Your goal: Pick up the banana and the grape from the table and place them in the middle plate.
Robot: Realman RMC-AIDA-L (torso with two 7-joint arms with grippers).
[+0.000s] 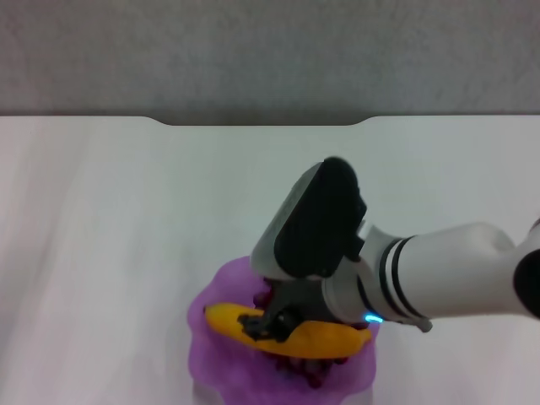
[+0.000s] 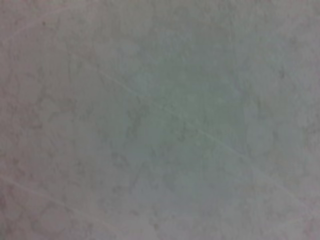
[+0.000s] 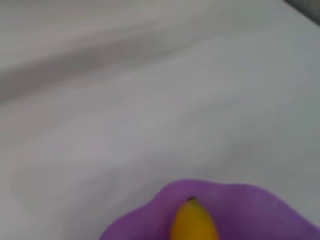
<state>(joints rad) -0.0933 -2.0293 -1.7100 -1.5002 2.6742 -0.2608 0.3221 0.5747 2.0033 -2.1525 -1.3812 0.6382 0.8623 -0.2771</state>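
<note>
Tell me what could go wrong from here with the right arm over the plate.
1. The right gripper sits at the banana, which lies across the grape in the middle plate. Pulling away before a clean release could drag the banana off.
2. The banana rests on the uneven bunch, so it may roll toward the plate's rim.
3. The plate sits at the table's near edge in the head view; a nudge could shift it.

Yellow-orange banana [image 1: 321, 339], dark red grapes [image 1: 263, 297], translucent purple plate [image 1: 221, 354], white table [image 1: 110, 219]
</note>
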